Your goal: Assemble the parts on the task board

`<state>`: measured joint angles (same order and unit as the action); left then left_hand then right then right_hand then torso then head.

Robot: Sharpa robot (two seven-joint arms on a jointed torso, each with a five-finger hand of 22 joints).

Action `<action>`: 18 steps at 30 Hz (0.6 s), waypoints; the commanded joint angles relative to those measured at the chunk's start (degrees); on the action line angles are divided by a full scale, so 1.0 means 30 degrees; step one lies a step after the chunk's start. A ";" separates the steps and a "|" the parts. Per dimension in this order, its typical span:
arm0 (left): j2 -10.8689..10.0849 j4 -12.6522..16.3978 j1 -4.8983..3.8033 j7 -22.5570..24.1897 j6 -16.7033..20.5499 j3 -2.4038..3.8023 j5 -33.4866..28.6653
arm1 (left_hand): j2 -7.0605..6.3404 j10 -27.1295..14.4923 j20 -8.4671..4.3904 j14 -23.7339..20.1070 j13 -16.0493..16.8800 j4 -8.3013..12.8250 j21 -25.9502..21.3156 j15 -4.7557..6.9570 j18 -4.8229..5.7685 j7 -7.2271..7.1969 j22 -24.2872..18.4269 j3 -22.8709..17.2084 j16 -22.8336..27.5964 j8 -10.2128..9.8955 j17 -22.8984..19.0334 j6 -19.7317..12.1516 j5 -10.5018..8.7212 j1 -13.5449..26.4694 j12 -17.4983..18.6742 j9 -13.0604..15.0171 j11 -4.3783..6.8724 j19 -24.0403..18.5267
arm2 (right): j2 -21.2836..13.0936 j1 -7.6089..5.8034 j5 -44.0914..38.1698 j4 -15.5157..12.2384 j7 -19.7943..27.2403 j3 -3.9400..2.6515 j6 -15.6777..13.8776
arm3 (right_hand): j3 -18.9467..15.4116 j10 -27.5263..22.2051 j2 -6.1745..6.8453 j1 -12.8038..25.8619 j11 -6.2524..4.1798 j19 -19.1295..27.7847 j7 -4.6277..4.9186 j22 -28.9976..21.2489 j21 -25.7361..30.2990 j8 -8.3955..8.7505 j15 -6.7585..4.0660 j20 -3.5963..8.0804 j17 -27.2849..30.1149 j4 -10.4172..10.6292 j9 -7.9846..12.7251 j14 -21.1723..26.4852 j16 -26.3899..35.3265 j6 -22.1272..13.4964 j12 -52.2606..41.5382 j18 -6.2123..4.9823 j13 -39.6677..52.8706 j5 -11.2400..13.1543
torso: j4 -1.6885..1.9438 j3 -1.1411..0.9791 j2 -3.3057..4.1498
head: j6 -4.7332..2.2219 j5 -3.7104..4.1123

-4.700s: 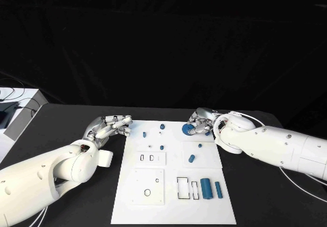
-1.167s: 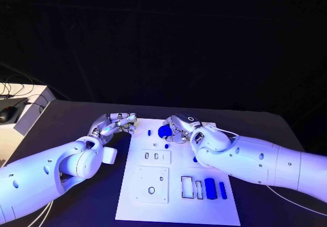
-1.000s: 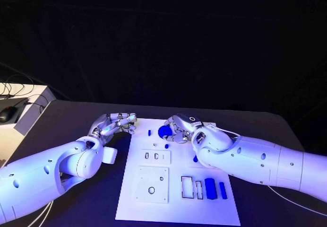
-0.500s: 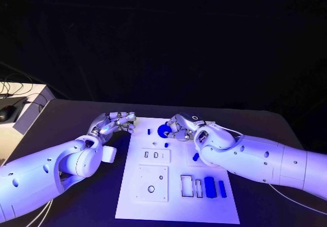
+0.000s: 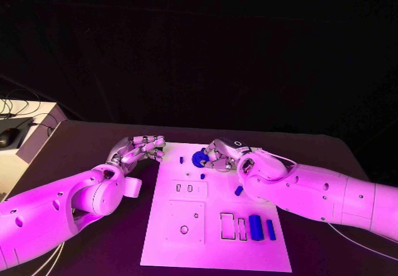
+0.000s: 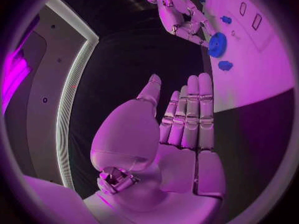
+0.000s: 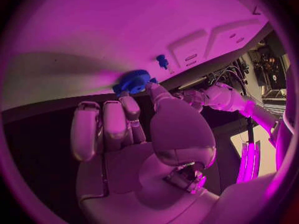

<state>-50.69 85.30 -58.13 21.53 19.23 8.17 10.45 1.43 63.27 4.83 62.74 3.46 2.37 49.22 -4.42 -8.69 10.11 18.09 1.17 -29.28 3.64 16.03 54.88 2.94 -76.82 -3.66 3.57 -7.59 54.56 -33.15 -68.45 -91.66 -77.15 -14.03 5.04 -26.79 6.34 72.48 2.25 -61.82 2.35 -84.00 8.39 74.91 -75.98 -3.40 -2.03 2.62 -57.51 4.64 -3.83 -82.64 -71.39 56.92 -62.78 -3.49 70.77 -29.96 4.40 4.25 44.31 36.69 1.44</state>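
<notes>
A: Where's the gear (image 5: 199, 158)?
B: Upper middle of the head frame, at the board's (image 5: 217, 253) far end, pinched by the right hand (image 5: 221, 155) between thumb and a fingertip.
A: And the left hand (image 5: 138, 149)?
B: Left of the board's top corner, over the worktop (image 5: 83, 149), holding nothing, fingers together and nearly straight.
A: What matters next?
B: I'd judge the gear must come down flat, hole facing the board. A small peg (image 5: 182, 160) stands just left of it; the right hand is clearly nearer.

Black backdrop (image 5: 215, 63) behind the table (image 5: 83, 146); white side cabinet (image 5: 25, 135).
</notes>
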 commanded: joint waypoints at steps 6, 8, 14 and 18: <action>-0.0019 0.0035 0.0001 0.0279 -0.0137 0.0013 0.0003 | 0.0143 -0.0160 -0.0020 -0.0095 -0.0008 0.0088 0.0067 0.0006 -0.0156 -0.0021 -0.0017 -0.0002 0.0040 -0.0034 -0.0017 -0.0082 -0.0029 0.0023 0.0071 -0.0012 -0.0037 -0.0115 | -0.0131 0.0057 0.0170 0.0013 0.0045 0.0077 0.1085 | -0.0039 0.0064 -0.0016 0.0189 -0.0107 -0.1034 0.0045 0.3808 -0.0086 -0.0088 -0.0114 0.0126 -0.0005 0.0052 -0.0019 0.0031 -0.0048 0.0112 -0.0043 0.0198 0.0042 -0.0106 | -0.0014 0.0004 0.0007 | -0.0030 0.0013; -0.0029 0.0040 0.0001 0.0282 -0.0130 0.0013 0.0003 | 0.0143 -0.0160 -0.0020 -0.0095 -0.0008 0.0088 0.0067 0.0006 -0.0156 -0.0021 -0.0017 -0.0002 0.0040 -0.0034 -0.0017 -0.0082 -0.0029 0.0023 0.0071 -0.0012 -0.0037 -0.0115 | -0.0185 0.0066 0.0164 -0.0028 0.0050 0.0084 0.1084 | -0.0039 0.0064 -0.0016 0.0189 -0.0107 -0.1034 0.0045 0.3808 -0.0086 -0.0088 -0.0114 0.0126 -0.0005 0.0052 -0.0019 0.0031 -0.0048 0.0112 -0.0043 0.0198 0.0042 -0.0106 | -0.0016 0.0001 -0.0002 | -0.0023 0.0015; -0.0061 0.0054 0.0002 0.0290 -0.0120 0.0013 0.0002 | 0.0127 -0.0175 -0.0010 -0.0107 -0.0009 0.0107 0.0101 0.0002 -0.0166 -0.0013 -0.0058 -0.0017 0.0037 -0.0031 -0.0024 -0.0098 -0.0029 0.0009 0.0072 -0.0011 -0.0043 -0.0126 | -0.0532 0.0121 0.0122 -0.0461 0.0172 0.0094 0.0688 | -0.0022 0.0077 -0.0040 0.0198 -0.0108 -0.1035 0.0041 0.3808 -0.0087 -0.0092 -0.0113 0.0126 -0.0019 0.0065 -0.0021 0.0025 -0.0059 0.0115 -0.0052 0.0198 0.0060 -0.0127 | -0.0008 -0.0014 0.0027 | -0.0042 0.0012; -0.0073 0.0027 0.0003 0.0297 -0.0112 0.0013 0.0001 | 0.0127 -0.0175 -0.0010 -0.0107 -0.0009 0.0107 0.0101 0.0002 -0.0166 -0.0013 -0.0058 -0.0017 0.0037 -0.0031 -0.0024 -0.0098 -0.0029 0.0009 0.0072 -0.0011 -0.0043 -0.0126 | -0.0774 0.0136 0.0055 -0.0689 0.0209 0.0093 -0.0202 | 0.0037 0.0097 -0.0023 0.0135 -0.0115 -0.1036 0.0044 0.3807 -0.0086 -0.0090 -0.0119 0.0133 -0.0003 0.0005 -0.0019 0.0027 -0.0052 0.0115 -0.0049 0.0198 0.0087 -0.0199 | -0.0013 -0.0025 0.0015 | -0.0075 0.0033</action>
<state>-50.93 85.35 -58.12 21.57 19.28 8.17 10.44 1.43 63.06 4.83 62.74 3.46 2.37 49.21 -4.42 -8.69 10.11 17.96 1.17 -29.28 3.64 16.03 54.88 2.94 -76.82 -3.66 3.57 -7.79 54.56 -35.29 -68.11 -91.26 -79.09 -13.80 5.31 -25.55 6.34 72.68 2.26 -61.83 2.15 -84.00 8.28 74.95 -75.99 -3.98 -2.04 2.63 -57.50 4.65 -3.95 -82.63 -71.39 57.01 -62.78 -3.49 70.97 -30.30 4.36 4.21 44.35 36.49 1.51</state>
